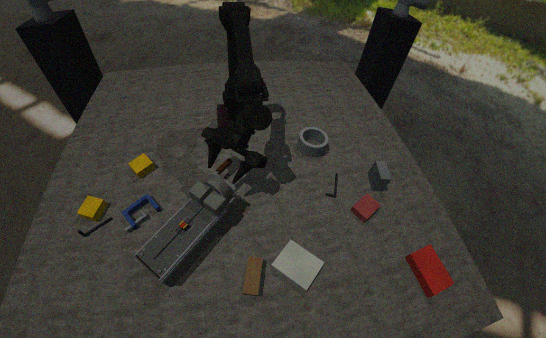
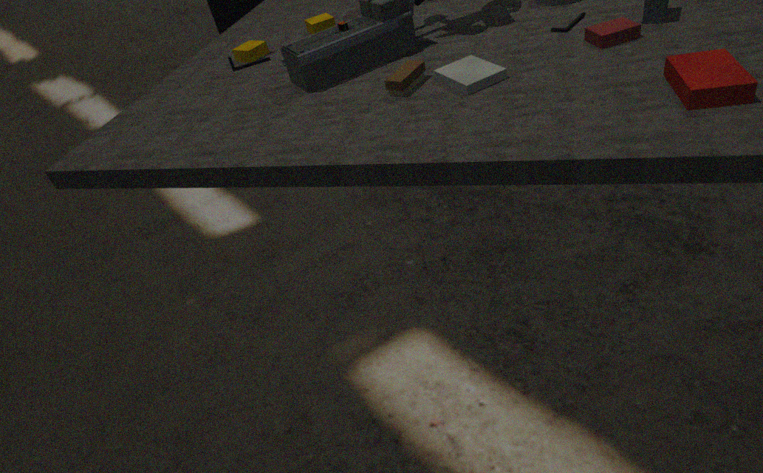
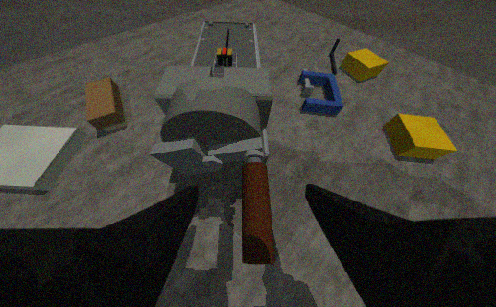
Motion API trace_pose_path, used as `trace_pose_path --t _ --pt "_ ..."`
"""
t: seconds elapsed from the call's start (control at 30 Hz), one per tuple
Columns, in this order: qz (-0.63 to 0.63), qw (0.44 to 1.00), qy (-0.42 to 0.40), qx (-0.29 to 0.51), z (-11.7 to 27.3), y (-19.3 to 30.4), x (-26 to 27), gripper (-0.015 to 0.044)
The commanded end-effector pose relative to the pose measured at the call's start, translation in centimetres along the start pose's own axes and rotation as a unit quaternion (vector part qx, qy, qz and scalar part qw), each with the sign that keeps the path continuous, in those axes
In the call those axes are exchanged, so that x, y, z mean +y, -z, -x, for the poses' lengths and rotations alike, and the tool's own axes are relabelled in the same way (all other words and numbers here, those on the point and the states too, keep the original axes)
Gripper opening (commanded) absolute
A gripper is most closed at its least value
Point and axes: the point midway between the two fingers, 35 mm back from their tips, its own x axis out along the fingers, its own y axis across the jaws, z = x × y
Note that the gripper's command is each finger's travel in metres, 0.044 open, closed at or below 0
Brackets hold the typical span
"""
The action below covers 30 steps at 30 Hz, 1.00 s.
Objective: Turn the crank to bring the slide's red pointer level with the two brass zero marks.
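The grey machine [image 1: 169,247] [image 2: 349,58] [image 3: 244,43] lies slantwise on the table, its crank end toward the arm. The red pointer [image 1: 183,225] [image 3: 224,51] sits between the yellow-brass marks and looks about level with them; they are too small to judge exactly. The crank's brown handle [image 1: 223,166] [image 3: 257,211] sticks out toward me. My gripper [image 1: 221,174] [image 3: 252,190] is open, its fingers standing apart on both sides of the handle with gaps between. The exterior view does not show the gripper itself.
Beside the machine lie a blue bracket [image 1: 130,214] [image 3: 332,91], two yellow blocks [image 1: 141,164] [image 1: 91,207], a brown block [image 1: 253,275] and a white plate [image 1: 298,264]. A grey ring [image 1: 301,144], a grey block [image 1: 378,176] and red blocks [image 1: 365,206] [image 1: 429,270] stand farther right.
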Motion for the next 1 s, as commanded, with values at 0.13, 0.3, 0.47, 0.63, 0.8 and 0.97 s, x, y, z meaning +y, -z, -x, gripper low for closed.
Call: trace_pose_path --t 0.13,0.3,0.47,0.63,0.8,0.97 --pt "-0.001 1.0 -0.002 -0.002 2.0 -2.2 0.2 0.044" --pt "-0.002 1.0 -0.002 -0.002 3.5 -3.5 0.1 0.044" --pt "-0.001 1.0 -0.001 -0.001 4.4 -4.6 0.2 0.044" --pt "-0.001 1.0 0.001 0.0 6.4 -6.7 0.2 0.044" --pt "0.0 1.0 0.003 0.001 8.4 -8.5 0.0 0.044" --pt "0.012 1.0 -0.003 0.013 8.2 -9.2 0.1 0.044"
